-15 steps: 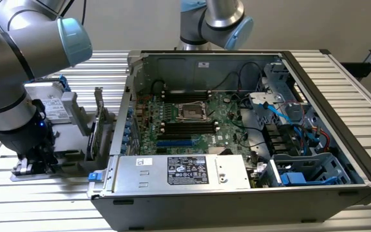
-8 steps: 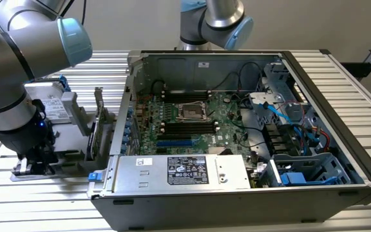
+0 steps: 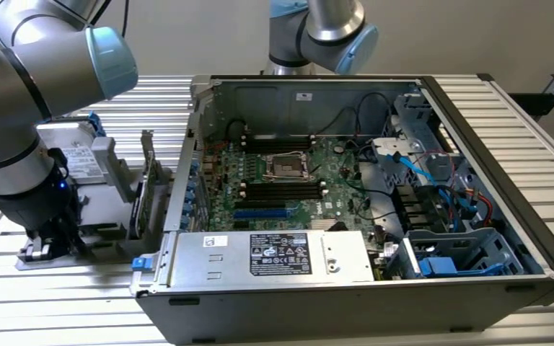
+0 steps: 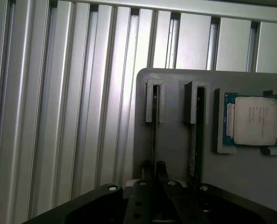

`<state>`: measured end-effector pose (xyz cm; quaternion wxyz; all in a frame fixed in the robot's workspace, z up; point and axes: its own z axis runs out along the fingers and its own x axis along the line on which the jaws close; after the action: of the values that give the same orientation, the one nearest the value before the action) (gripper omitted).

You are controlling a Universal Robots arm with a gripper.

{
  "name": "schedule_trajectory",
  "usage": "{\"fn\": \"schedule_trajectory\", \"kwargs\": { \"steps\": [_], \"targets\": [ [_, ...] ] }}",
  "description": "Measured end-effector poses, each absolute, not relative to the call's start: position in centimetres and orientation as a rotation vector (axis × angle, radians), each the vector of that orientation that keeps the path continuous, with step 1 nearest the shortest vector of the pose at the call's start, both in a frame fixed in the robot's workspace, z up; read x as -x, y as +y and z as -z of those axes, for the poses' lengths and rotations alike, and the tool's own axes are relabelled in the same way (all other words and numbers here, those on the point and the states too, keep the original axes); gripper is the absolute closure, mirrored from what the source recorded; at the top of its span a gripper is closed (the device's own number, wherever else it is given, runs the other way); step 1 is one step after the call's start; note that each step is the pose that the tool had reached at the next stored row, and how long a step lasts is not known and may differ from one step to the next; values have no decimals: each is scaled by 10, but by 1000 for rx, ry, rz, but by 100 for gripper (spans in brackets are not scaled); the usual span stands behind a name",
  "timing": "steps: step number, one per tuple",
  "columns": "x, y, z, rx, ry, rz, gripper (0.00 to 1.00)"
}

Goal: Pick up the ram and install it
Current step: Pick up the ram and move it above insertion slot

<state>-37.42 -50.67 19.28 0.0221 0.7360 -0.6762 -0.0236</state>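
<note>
Hand [image 4: 153, 169] at ram [image 4: 153, 135] edge — ribbed table [image 4: 59, 116] alongside

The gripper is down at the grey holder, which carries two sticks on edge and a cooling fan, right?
Not a fan: beside the two sticks the grey holder carries a processor chip, as the wrist view shows. The gripper is down at it.

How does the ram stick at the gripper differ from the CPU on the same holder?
The ram stick stands on edge in a slot, a thin dark line; the CPU lies flat in its pocket, silver lid up. The ram stick is long and narrow; the CPU is square. The gripper is at the ram stick; the CPU lies apart from it. Both sit on the grey holder.
</note>
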Motion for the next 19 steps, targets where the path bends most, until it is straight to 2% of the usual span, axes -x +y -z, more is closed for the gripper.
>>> {"fn": "schedule_trajectory", "kwargs": {
  "steps": [19],
  "targets": [
    [374,-507,-193,-2242,-2136,73,86]
  ]
}}
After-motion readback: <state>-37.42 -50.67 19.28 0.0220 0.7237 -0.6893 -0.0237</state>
